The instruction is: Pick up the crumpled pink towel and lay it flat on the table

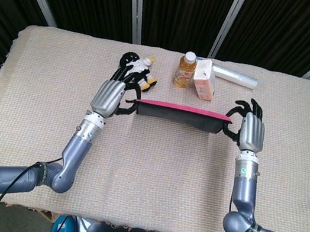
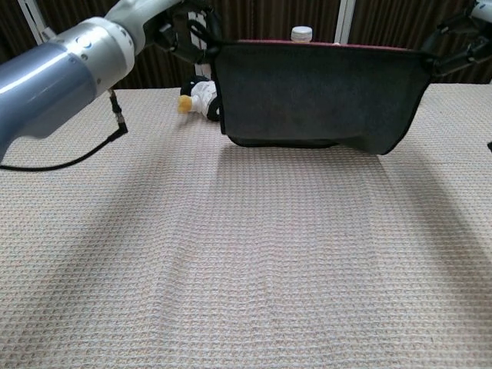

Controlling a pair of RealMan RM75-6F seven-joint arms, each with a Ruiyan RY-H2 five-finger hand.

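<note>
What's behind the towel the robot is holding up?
Behind the towel stand a bottle and a carton, with a clear roll further back. In the chest view only the bottle's cap clears the towel's top edge.

Cloth-covered table (image 1: 37, 101), bottle (image 1: 185, 69), carton (image 1: 204, 81)

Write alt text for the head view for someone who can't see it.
Two robot hands, left hand and right hand, hold a pink towel stretched between them above a beige-covered table. Behind it stand a bottle, a small carton and a toy.

Blue-grey arms, silver hands (image 1: 109, 97) (black fingers); black cables
</note>
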